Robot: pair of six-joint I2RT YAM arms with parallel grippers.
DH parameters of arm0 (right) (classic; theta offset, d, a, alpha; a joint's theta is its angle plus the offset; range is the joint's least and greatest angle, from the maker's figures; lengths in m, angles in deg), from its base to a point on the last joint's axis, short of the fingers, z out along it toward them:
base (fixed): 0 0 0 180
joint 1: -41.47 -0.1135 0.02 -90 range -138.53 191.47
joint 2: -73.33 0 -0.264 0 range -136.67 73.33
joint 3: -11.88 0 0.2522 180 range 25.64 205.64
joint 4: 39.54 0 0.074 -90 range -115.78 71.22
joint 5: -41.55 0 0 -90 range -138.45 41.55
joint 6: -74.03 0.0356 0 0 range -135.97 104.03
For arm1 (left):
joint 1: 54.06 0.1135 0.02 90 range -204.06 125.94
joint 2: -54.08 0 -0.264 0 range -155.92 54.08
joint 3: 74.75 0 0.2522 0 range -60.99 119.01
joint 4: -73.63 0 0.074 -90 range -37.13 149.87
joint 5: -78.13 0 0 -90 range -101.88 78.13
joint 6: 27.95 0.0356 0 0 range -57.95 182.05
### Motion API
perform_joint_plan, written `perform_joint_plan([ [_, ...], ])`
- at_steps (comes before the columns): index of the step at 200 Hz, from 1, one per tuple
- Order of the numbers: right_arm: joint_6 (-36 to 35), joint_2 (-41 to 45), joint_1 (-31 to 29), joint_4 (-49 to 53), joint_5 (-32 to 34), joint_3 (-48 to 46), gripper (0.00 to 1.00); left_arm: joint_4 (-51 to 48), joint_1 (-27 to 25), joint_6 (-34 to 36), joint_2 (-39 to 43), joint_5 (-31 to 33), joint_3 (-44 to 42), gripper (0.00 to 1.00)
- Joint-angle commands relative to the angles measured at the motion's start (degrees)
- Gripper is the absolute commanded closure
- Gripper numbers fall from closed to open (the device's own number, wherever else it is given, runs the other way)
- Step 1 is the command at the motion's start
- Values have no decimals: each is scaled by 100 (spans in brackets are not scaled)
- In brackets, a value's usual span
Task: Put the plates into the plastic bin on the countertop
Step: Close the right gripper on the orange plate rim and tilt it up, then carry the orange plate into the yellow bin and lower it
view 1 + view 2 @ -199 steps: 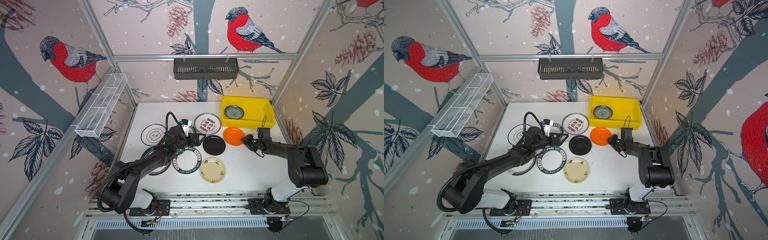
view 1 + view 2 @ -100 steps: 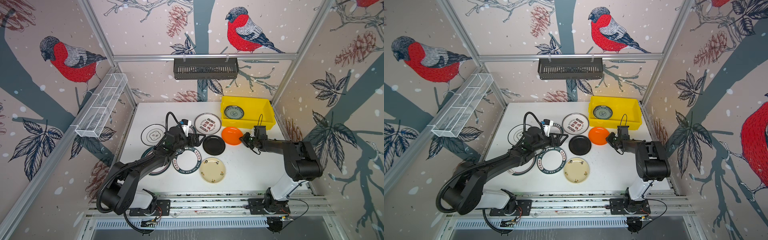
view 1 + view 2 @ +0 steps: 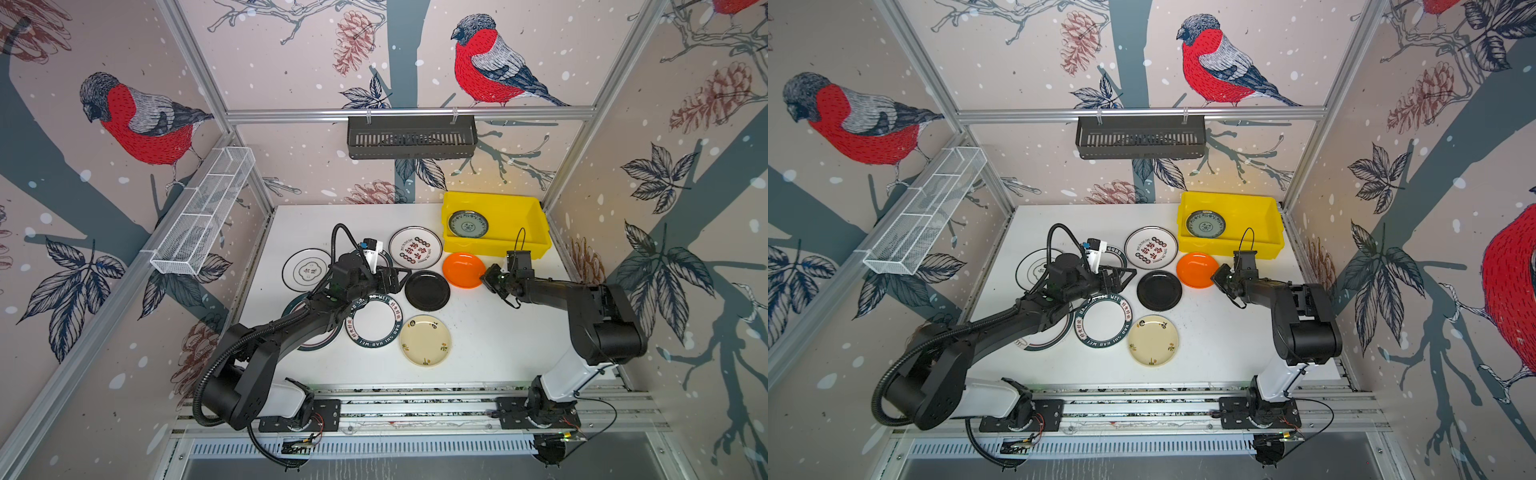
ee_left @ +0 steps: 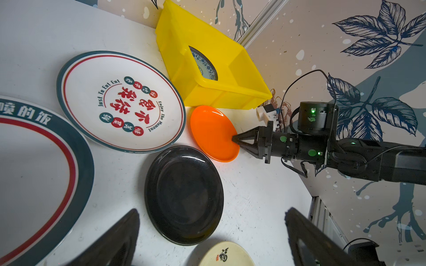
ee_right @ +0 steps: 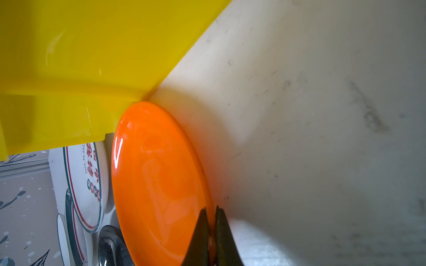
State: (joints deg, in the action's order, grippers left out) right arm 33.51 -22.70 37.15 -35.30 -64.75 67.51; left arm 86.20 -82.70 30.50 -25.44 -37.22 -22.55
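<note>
Plate being grasped: orange plate [image 3: 463,270] on the tabletop [image 3: 498,340], just in front of the yellow bin [image 3: 498,248]; whether it rests flat or is lifted at one side I cannot tell.
Plate edges: far rim meets the bin's lower lip in the right wrist view [image 5: 159,184]; left rim is near the red-lettered plate [image 3: 415,247]; near rim is close to the black plate [image 3: 427,290], with a thin strip of tabletop between.
Right claw: [image 4: 232,138] pinched together on the orange plate's right rim, one finger over it and one under.
Right arm: stretched low, forearm nearly level over the tabletop, pointing leftward.
Bin: a blue-patterned plate [image 3: 468,223] lies in its left half; the right half shows bare yellow floor.
Open room: bare tabletop lies right of the orange plate and along the front, past the cream plate [image 3: 425,340].
Left claw: [image 3: 405,277] spread wide, holding nothing, beside the black plate's left edge.
Left arm: reaches forward over the green-rimmed plate [image 3: 376,322], hiding part of it.
</note>
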Motion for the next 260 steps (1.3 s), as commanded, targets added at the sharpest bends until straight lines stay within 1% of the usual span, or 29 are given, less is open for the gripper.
perform_joint_plan([
  [1,61,189,-8,293,288,-85,95,94,-1,46,-10,3,14,2],
  [26,124,537,-58,407,352,-176,96,96,0,54,-19,11,15,2],
  [46,141,923,-167,589,551,-240,96,94,4,62,-19,11,15,3],
  [75,-35,1628,-424,1158,1193,-188,96,97,-1,62,-19,10,15,2],
  [86,-69,1947,-487,1328,1338,-183,96,120,-1,76,-27,12,5,2],
  [114,9,2667,-463,1425,1150,-144,96,215,0,53,-97,11,-3,3],
  [129,21,2851,-458,1573,1228,61,96,237,8,37,-145,10,6,3],
  [143,-111,2871,-441,1617,1329,334,96,175,8,56,-173,36,15,3],
  [174,-449,2452,-201,1660,1373,1103,96,-66,8,127,-164,219,24,3],
  [201,-716,1493,123,1782,1240,1878,96,-280,8,141,-35,363,40,3],
  [226,-924,517,237,1883,1188,2767,96,-546,8,190,208,468,59,3],
  [260,-908,-934,436,1634,663,3751,96,-850,12,294,535,820,58,3],
])
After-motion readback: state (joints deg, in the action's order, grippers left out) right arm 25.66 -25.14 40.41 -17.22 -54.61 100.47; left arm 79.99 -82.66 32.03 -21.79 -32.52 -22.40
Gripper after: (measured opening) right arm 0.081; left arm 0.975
